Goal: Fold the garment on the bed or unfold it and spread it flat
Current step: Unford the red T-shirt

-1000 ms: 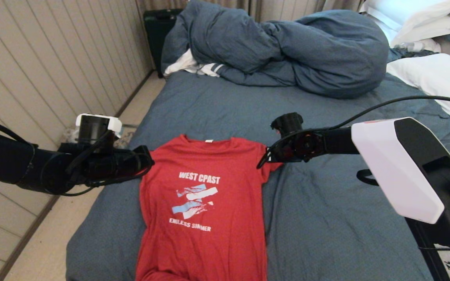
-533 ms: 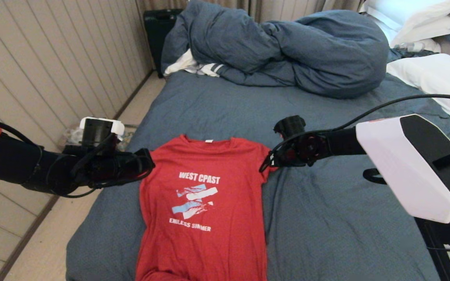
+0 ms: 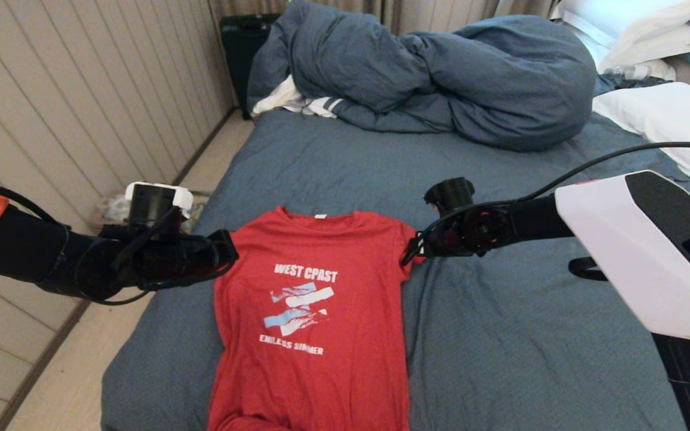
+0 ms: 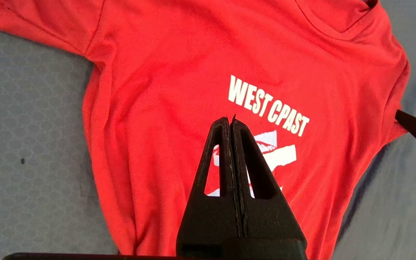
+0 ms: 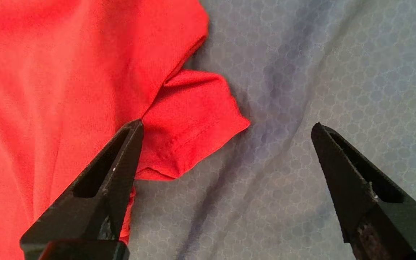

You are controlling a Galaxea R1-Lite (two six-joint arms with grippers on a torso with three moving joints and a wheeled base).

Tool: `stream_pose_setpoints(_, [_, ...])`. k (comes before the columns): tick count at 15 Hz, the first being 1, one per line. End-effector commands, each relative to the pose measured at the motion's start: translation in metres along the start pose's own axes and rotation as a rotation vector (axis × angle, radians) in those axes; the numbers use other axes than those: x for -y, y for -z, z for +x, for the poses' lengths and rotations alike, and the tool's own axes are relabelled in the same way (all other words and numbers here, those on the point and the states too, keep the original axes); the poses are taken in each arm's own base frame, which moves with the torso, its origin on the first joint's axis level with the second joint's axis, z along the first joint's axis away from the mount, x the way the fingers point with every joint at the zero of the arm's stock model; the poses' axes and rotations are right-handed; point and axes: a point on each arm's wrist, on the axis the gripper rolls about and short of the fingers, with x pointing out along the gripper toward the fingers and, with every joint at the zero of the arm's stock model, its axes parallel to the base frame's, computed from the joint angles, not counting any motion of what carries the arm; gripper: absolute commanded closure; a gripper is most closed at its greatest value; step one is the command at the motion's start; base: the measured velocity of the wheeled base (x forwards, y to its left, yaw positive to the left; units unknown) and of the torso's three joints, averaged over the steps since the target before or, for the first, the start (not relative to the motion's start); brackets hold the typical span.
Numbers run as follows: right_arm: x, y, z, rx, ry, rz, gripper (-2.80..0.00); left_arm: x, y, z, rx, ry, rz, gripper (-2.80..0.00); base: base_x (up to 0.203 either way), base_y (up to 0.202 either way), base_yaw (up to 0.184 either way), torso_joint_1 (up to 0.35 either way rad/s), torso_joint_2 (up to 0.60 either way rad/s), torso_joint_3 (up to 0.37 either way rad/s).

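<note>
Two grippers: both hover over the garment's shoulder line, one at each side of the chest print.
Garment: the garment (image 3: 312, 323), a red T-shirt, lies face up on the bed (image 3: 501, 335), collar toward the duvet (image 3: 441, 78), body flat, hem running out of the head view.
Landmark: every place here is given from the chest print (image 3: 304, 305).
Left gripper: the left gripper (image 4: 230, 121) hangs above the cloth just to the left of the print, fingers pressed together and holding nothing.
Right gripper: the right gripper (image 5: 226, 126) sits to the right of the print, at the right sleeve (image 5: 190, 119), jaws spread wide; one finger (image 5: 121, 162) is over the armpit seam, the other over bare sheet.
Right sleeve: creased and bunched against the body, not lying out flat; whether the finger touches it cannot be told.
Left sleeve: the left sleeve (image 4: 42, 21) reaches outward on the sheet, away from the print.
Step in hand: judging by the flat body, spreading looks nearly done, and the right sleeve is the part being dealt with.
Next move: likely to call for lowering the spread jaws onto the sleeve's hem, pinching it, then drawing it away from the print to smooth it, or across the print if a fold is meant.
Caution: pinching only the top layer matters, so the body does not drag along.
</note>
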Motion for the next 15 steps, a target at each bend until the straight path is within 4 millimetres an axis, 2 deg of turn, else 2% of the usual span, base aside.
stream_pose_setpoints(1, [-0.0005, 0.0028, 0.0021, -0.009, 0.003, 0.0, -2.8, -0.0014, 0.0011, 0.0027, -0.006, -0.003, -0.005, 0.0, 0.0, 0.0, 0.0, 0.0, 0.0, 0.0])
stream_pose_setpoints(2, [-0.0004, 0.005, 0.0025, -0.016, 0.004, 0.0, -2.8, -0.0017, 0.0016, 0.004, -0.008, -0.005, -0.005, 0.0, 0.0, 0.0, 0.0, 0.0, 0.0, 0.0])
stream_pose_setpoints(3, [-0.0001, 0.0074, 0.002, -0.024, 0.008, -0.002, 0.0, -0.0026, 0.0025, 0.0065, -0.013, -0.007, -0.005, 0.0, 0.0, 0.0, 0.0, 0.0, 0.0, 0.0])
stream_pose_setpoints(11, [-0.0059, 0.0126, 0.0065, 0.021, -0.009, -0.004, 0.0, -0.0035, 0.0033, 0.0092, -0.017, -0.01, -0.006, 0.0, 0.0, 0.0, 0.0, 0.0, 0.0, 0.0])
stream_pose_setpoints(15, [-0.0052, 0.005, -0.0008, 0.045, -0.012, 0.003, 0.0, -0.0032, 0.003, 0.0088, -0.016, -0.009, -0.006, 0.0, 0.0, 0.0, 0.0, 0.0, 0.0, 0.0])
